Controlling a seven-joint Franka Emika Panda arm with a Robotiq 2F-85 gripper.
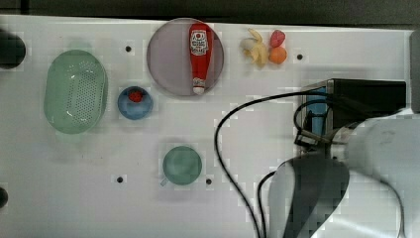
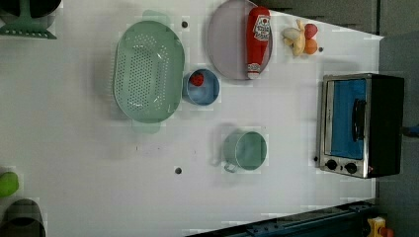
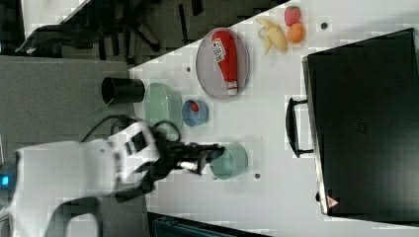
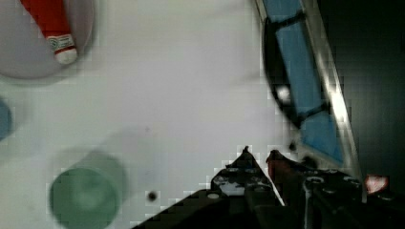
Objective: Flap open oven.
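The oven stands at the left view's right edge, a black box with a silver front frame. Its blue glass door is closed, the black bar handle across it. The right view shows its black top and the handle sticking out. My gripper hangs above the white table in front of the door, near the knob end and apart from the handle. Its fingertips sit close together with nothing between them. The top view has the gripper just before the oven, under my white arm.
A green cup stands mid-table, nearest the gripper. Farther off are a blue bowl with a red piece, a green colander, a grey plate bearing a ketchup bottle, and toy fruit. A black cable loops over the table.
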